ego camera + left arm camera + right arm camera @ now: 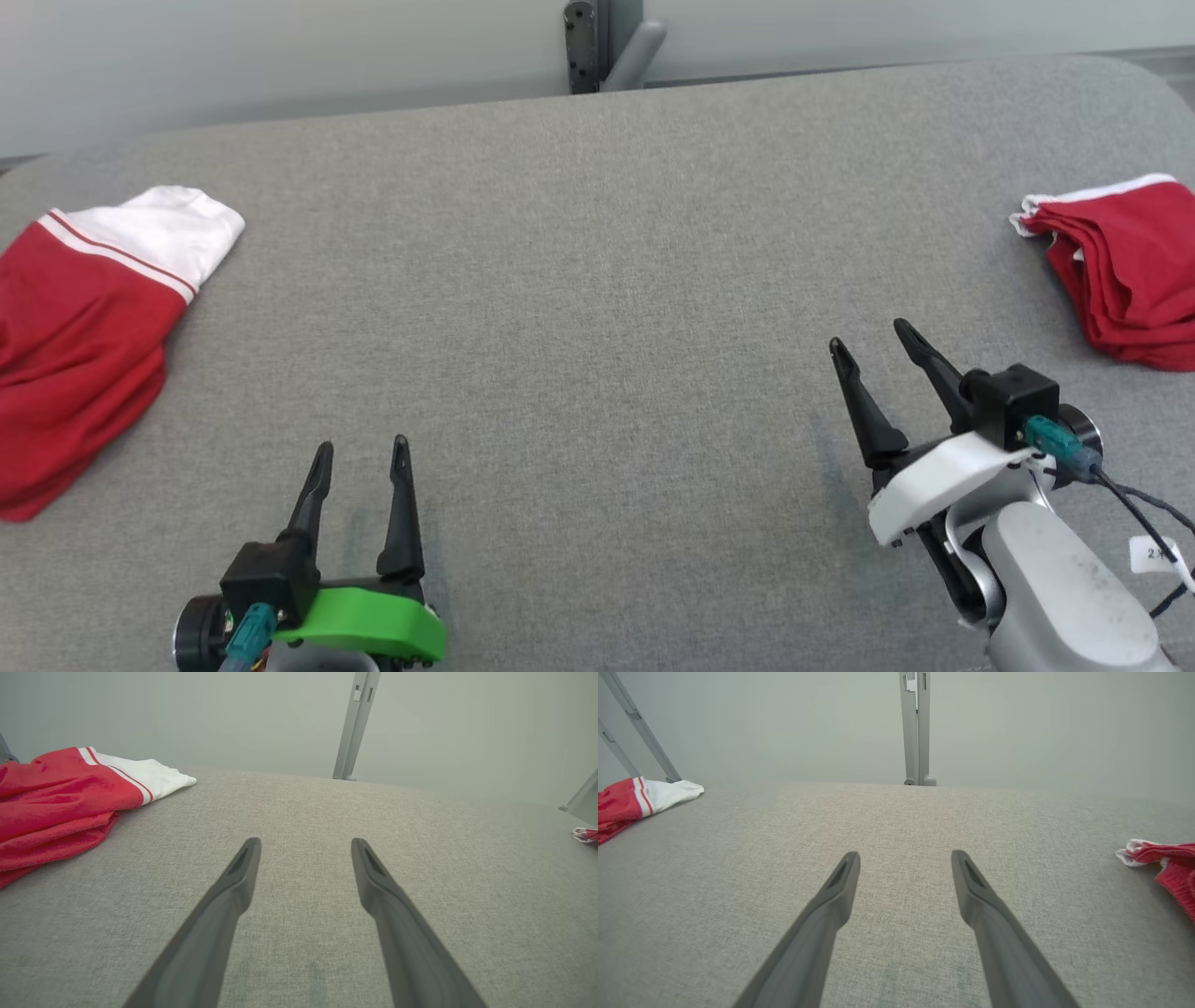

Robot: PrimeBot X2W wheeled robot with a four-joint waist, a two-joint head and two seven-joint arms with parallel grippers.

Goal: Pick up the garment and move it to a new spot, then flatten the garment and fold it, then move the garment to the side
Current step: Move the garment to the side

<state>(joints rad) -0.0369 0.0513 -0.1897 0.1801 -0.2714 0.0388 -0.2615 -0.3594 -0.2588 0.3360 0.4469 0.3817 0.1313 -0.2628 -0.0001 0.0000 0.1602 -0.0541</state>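
Observation:
A loose red garment point(84, 317) with a white sleeve and striped trim lies crumpled at the far left of the grey fabric table point(597, 280); the left wrist view has it at upper left point(56, 798). My left gripper point(362, 446) hovers open near the front edge, to the right of that garment and apart from it, nothing between its fingers point(306, 842). Over the right part of the table my right gripper point(870, 334) is open and empty too point(905, 854).
A second red garment with white trim point(1130, 271) lies folded in a stack at the far right edge, beyond the right gripper point(1174, 868). A grey metal post point(597, 47) stands behind the table's back edge against a pale wall.

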